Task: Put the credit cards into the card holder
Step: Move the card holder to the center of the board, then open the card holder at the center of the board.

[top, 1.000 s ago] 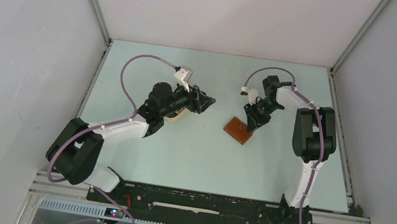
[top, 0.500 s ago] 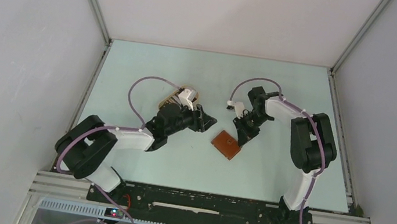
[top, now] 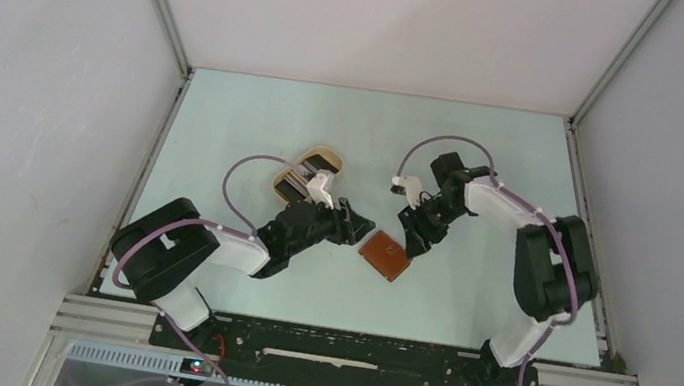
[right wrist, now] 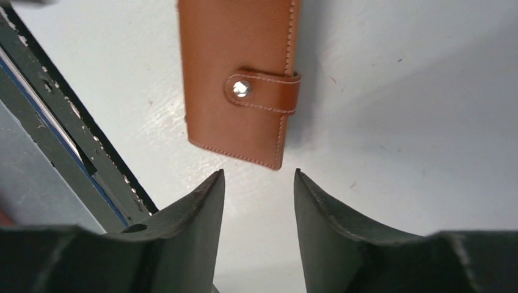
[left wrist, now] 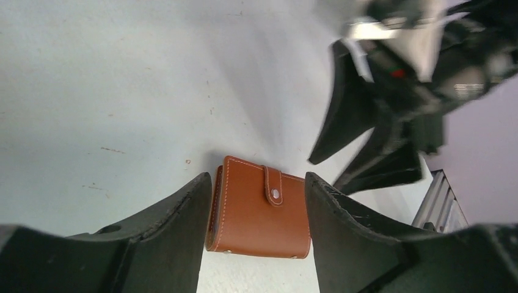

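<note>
The card holder is a closed brown leather wallet, snap fastened, lying flat mid-table. My left gripper is at its left side. In the left wrist view the holder sits between the open left gripper fingers; whether they touch its edges I cannot tell. My right gripper hovers just behind it, open and empty. In the right wrist view the holder lies just beyond that gripper. The credit cards show as a dark striped stack in a tan tray, partly hidden by the left wrist.
The oval tan tray stands behind the left arm, left of centre. Grey walls enclose the pale table on three sides. A metal rail with the arm bases runs along the near edge. The right arm's black fingers show in the left wrist view.
The card holder slid toward the near left with the right gripper, which then opened off it. The left arm swung from over the tray down to the holder.
</note>
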`<state>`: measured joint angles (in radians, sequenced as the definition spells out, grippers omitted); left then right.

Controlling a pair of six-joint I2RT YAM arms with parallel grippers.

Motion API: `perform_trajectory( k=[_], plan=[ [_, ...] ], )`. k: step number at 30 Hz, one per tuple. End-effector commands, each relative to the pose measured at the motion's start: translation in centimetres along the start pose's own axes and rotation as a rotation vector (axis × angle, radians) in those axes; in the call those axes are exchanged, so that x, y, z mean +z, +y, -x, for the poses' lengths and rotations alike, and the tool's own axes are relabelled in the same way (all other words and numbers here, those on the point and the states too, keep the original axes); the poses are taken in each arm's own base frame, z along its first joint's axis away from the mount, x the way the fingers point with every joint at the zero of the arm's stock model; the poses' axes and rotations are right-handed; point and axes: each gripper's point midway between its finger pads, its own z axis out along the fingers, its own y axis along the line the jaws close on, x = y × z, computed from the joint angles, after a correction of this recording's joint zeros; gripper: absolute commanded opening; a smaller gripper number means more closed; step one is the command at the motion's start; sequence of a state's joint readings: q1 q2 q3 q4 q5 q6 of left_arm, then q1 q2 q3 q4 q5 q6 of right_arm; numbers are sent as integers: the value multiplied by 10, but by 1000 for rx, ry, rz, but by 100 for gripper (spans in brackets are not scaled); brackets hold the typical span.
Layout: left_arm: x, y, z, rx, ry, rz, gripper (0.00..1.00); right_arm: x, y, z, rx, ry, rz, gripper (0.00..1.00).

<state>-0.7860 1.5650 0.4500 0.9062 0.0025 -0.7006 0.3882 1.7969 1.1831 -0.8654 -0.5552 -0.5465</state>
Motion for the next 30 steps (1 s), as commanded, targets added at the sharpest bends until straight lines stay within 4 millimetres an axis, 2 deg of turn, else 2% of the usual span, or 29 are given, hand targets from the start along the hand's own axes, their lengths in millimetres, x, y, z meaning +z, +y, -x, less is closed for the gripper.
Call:
perform_trajectory(
  k=[1,6,9,11,15,19,22,30],
  plan=[
    [2,5,9,-17,-55,39,63,-40,14,29,-213,-170,-72,56],
    [6,8,5,-8,-35,68,63,-53,46,38,-520,-291,-67,59],
    [7,8,4,-8,-29,68,62,-52,61,41,-808,-367,-54,62],
    [7,8,3,-7,-25,65,61,-48,62,45,-943,-381,-59,65],
    [8,7,0,-12,-13,58,58,-30,58,55,-972,-345,-80,65],
    [12,7,-6,-22,10,51,56,-6,41,56,-931,-270,-111,61],
    [14,7,-9,-25,19,49,51,3,35,54,-904,-243,-118,59],
    [20,10,-17,-53,45,58,48,20,24,46,-860,-180,-120,58]
  ],
)
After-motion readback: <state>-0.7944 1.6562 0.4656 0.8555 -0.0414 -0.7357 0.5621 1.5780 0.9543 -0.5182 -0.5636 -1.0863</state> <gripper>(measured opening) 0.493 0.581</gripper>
